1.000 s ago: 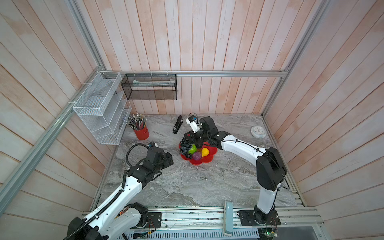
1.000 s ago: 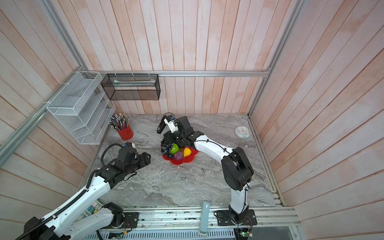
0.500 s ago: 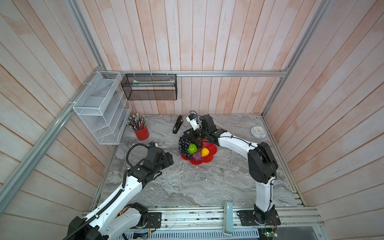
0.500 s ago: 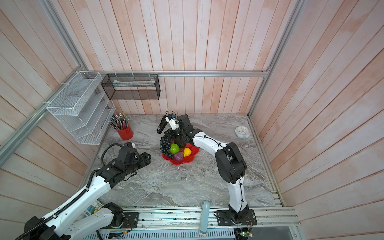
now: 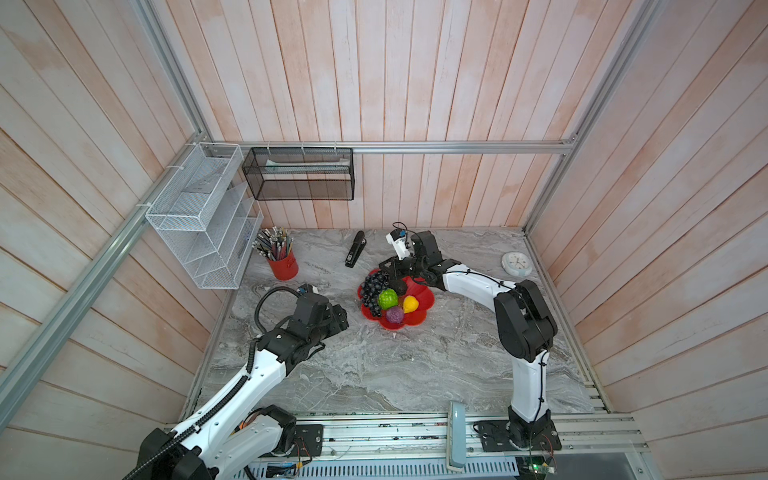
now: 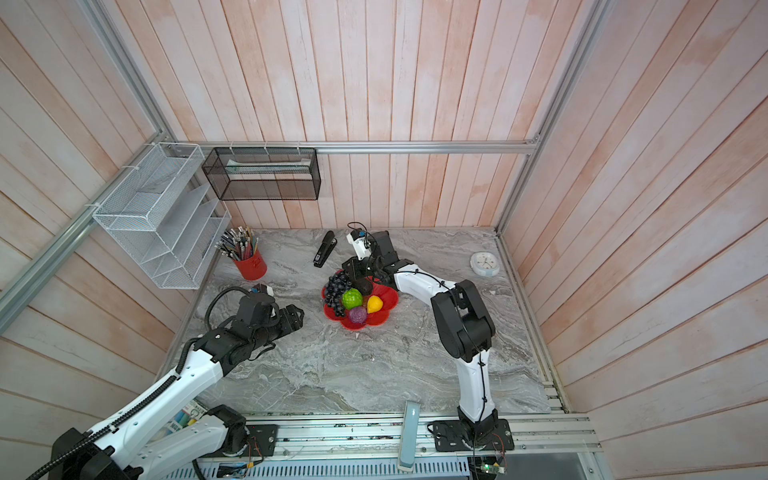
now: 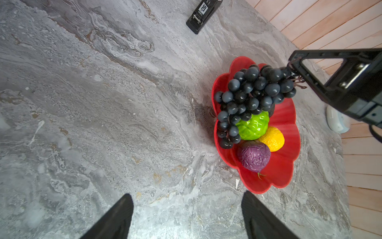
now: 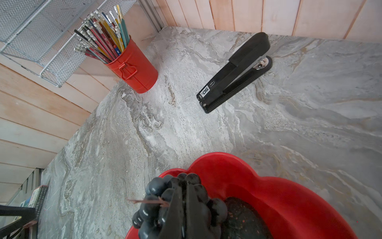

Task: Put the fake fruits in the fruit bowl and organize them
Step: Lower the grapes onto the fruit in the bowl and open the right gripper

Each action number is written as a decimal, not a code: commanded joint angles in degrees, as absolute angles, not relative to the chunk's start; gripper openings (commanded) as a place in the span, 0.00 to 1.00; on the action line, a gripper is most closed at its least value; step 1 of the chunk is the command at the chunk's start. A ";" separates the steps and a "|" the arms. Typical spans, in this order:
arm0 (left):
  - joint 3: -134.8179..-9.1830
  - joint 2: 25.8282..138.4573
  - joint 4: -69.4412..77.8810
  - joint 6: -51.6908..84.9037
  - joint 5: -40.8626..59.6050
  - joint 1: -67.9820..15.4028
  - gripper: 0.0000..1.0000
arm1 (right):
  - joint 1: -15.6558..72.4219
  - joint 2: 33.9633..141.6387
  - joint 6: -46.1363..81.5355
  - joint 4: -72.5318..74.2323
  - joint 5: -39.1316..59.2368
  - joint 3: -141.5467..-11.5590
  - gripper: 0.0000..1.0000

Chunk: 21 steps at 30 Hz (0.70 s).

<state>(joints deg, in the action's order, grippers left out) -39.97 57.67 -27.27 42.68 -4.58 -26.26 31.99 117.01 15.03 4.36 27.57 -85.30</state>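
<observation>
Left wrist view: left tool [image 7: 187, 217] has its fingers wide apart with only grey marble desk [image 7: 103, 103] showing between them, near the fruit bowl [image 7: 275, 182] but not touching it. Right tool [image 7: 293, 66] comes in from the far side of the bowl, fingers pinched together at the stem end of the grape bunch [image 7: 250, 97]. Right wrist view agrees: fingers closed, grapes bulging on both sides, brown stem poking out beside them. The bunch is draped along one side of the bowl, with its upper part lying on the green fruit [image 7: 253, 127] and its tail reaching down to the rim. Yellow fruit [image 7: 272, 138] sits touching the green one, and the purple fruit [image 7: 254, 155] is just beside both, all inside the bowl. Dark avocado [image 5: 400, 286] shows in both top views, in the bowl between the grapes and the right tool and partly hidden. All five pieces are within the bowl's outline. Bowl sits mid-desk toward the back. Black stapler [image 7: 201, 16] lies on the desk behind it, red pencil cup [image 5: 284, 266] is at the back left, and a white clock [image 5: 516, 264] is by the right wall, well apart from the bowl.
</observation>
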 commanded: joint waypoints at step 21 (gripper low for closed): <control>-41.29 61.74 -23.25 40.89 -2.72 -25.93 0.83 | 28.74 124.18 17.75 6.72 30.61 -85.00 0.12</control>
<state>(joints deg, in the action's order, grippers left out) -39.97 61.32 -24.43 41.91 -3.20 -26.26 29.08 122.50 17.30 6.57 29.93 -85.17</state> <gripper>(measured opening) 0.835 0.110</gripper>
